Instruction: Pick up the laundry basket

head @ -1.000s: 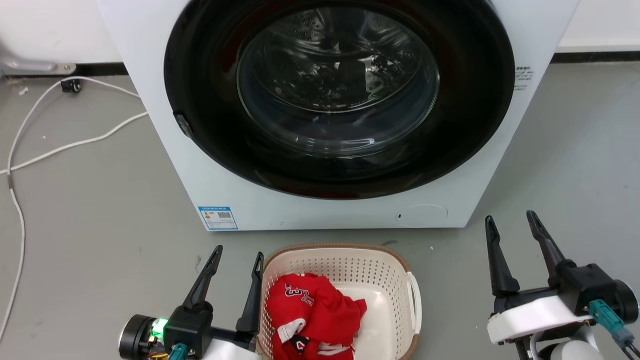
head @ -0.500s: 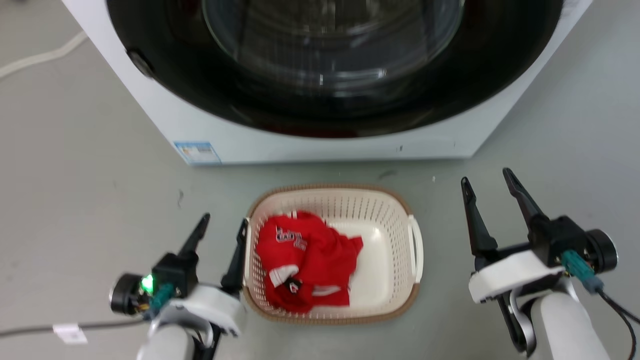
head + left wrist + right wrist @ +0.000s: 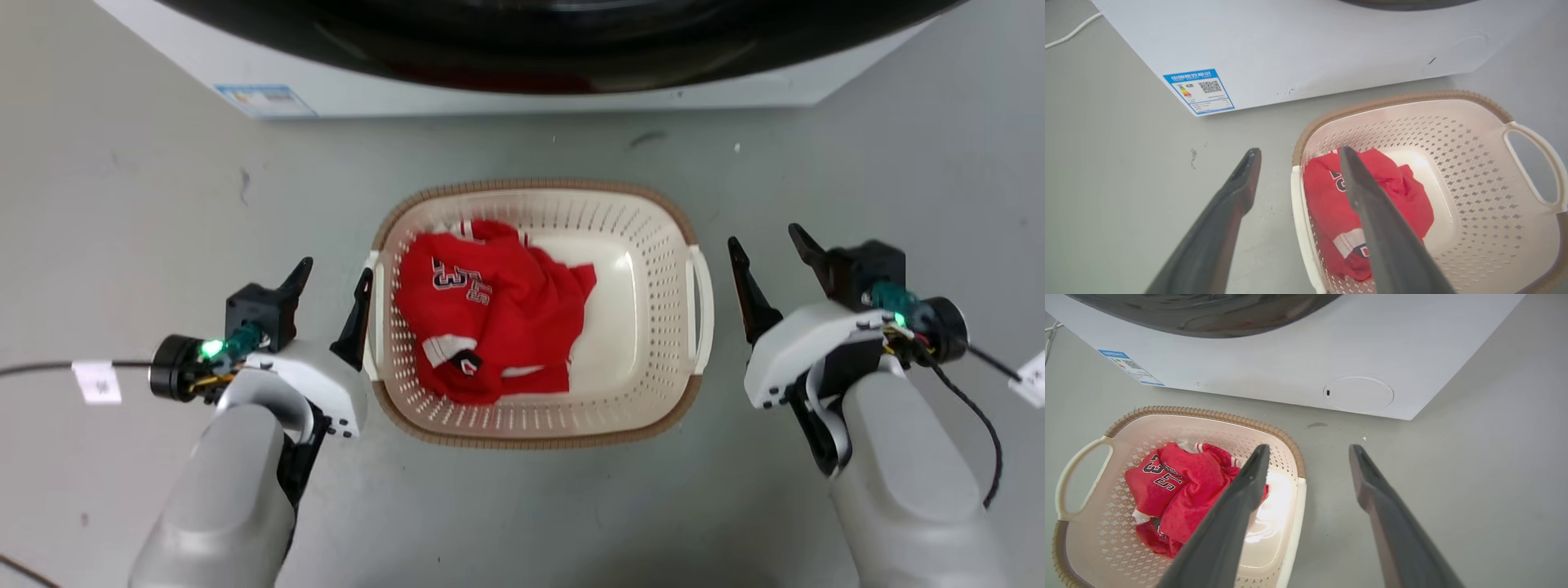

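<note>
The laundry basket (image 3: 532, 187) stands on the grey floor in front of the washing machine, cream and perforated, with a brown rim and a red jersey (image 3: 490, 302) inside. My left gripper (image 3: 335, 269) is open just outside the basket's left handle (image 3: 371, 327). In the left wrist view that handle (image 3: 1299, 220) lies between the fingers of the left gripper (image 3: 1299, 150). My right gripper (image 3: 763, 237) is open a little to the right of the right handle (image 3: 702, 302). In the right wrist view the right gripper (image 3: 1309, 447) frames the basket's right edge.
The white washing machine (image 3: 522, 94) with its dark door rises just beyond the basket, a blue label (image 3: 265, 100) at its lower left. Tagged cables (image 3: 96, 381) (image 3: 1030, 380) trail from the left wrist and from the right wrist. Grey floor surrounds the basket.
The head camera has tilted down, so the basket now sits mid-picture and the machine is at the top. My right gripper has come closer to the basket's right handle. Both grippers stay open.
</note>
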### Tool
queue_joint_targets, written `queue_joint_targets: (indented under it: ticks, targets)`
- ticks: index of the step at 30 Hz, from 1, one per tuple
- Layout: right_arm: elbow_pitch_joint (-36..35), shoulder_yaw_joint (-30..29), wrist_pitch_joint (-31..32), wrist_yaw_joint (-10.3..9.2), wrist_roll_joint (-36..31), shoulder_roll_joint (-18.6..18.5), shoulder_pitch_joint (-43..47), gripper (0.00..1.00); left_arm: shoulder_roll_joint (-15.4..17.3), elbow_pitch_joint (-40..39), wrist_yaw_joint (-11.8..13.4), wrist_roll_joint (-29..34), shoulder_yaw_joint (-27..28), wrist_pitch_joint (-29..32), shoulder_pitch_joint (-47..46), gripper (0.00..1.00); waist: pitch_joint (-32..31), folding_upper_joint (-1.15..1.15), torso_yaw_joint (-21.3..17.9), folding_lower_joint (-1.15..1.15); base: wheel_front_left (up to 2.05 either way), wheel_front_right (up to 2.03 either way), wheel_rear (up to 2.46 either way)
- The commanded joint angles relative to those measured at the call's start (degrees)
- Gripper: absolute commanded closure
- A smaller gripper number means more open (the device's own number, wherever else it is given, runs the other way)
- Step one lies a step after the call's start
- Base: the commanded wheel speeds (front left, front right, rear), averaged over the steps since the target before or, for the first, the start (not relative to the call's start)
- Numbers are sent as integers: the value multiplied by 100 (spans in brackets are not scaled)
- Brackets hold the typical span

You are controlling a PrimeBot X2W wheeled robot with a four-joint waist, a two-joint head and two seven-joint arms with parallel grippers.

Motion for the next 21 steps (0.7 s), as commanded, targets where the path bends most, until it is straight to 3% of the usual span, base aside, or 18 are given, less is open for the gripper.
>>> queue_joint_targets:
  ticks: [1,10,21]
  targets:
    - [203,43,60,-4,123,2,-201,0,80,172,-7,-110,-138,-4,-211,0,314,0,11,-1,0,0,0]
    - [1634,501,718,-4,526,1,-1219,0,407,1154,-8,-1146,-1431,434,-1156,0,905,0,48,-1,0,0,0]
    - [2738,1035,1431,-4,1114,0,-2086,0,670,1361,-8,-2356,-2874,1045,-1817,0,1241,0,166,-1,0,0,0]
